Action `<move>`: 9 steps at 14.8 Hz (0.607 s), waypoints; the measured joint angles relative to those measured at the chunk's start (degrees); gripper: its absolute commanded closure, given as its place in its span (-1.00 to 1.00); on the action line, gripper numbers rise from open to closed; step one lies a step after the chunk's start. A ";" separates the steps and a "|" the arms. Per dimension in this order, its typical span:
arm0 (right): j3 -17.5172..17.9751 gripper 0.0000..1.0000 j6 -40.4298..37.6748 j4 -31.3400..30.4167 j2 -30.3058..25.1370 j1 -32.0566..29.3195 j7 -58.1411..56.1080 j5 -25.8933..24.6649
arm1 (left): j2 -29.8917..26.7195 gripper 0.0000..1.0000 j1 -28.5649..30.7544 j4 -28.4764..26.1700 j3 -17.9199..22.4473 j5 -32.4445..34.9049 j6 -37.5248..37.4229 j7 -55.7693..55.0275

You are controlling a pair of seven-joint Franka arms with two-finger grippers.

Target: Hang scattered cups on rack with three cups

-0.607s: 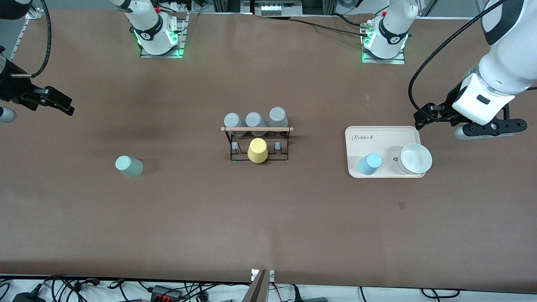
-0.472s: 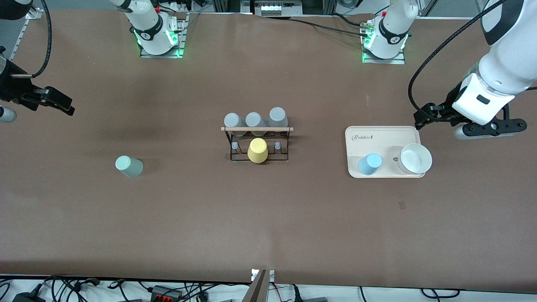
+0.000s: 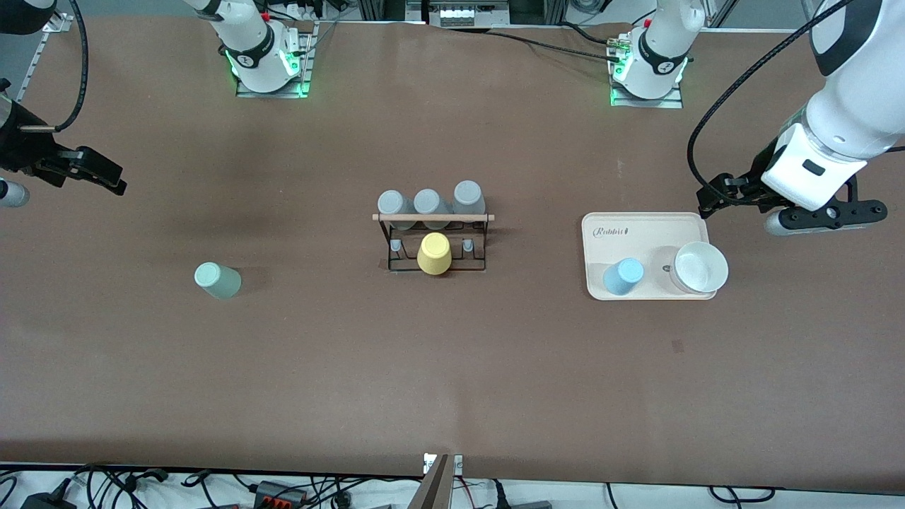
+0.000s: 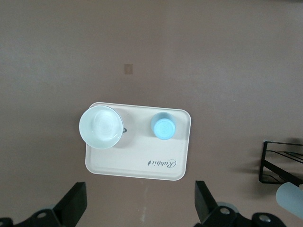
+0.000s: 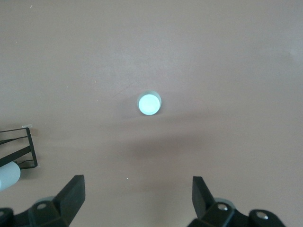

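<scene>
The pale mint green cup [image 3: 218, 280] stands alone on the table toward the right arm's end; it also shows in the right wrist view [image 5: 149, 103]. The light blue cup [image 3: 623, 276] stands on the cream tray [image 3: 640, 225] and shows in the left wrist view [image 4: 163, 126]. The black wire rack [image 3: 433, 218] with its wooden rod stands mid-table, with three grey tumblers and a yellow tumbler [image 3: 434, 254] on it. My left gripper [image 3: 709, 196] is up beside the tray, open and empty [image 4: 139, 194]. My right gripper [image 3: 106, 177] is up over the table's end, open and empty [image 5: 137, 184].
A white bowl [image 3: 700, 267] sits on the tray beside the blue cup, also in the left wrist view [image 4: 100, 127]. A corner of the rack shows in each wrist view [image 4: 279, 161] [image 5: 16, 146]. Bare brown table lies around the mint cup.
</scene>
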 measured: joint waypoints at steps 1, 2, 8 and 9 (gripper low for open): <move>0.00 -1.00 0.00 0.00 0.00 0.00 0.00 0.00 | 0.00 -1.00 0.00 0.00 0.00 0.00 0.00 0.00; 0.00 -1.00 0.00 0.00 0.00 0.00 0.00 0.00 | 0.00 -1.00 -0.01 0.00 0.00 0.00 0.00 0.00; 0.02 -1.00 0.00 0.00 0.02 0.00 0.00 0.00 | 6.09 -1.00 -2.61 -0.60 -0.05 0.01 5.63 0.04; 0.02 -1.00 0.00 0.00 0.02 0.00 0.00 0.00 | 8.11 -1.00 -2.88 -0.88 -0.05 0.02 7.08 0.05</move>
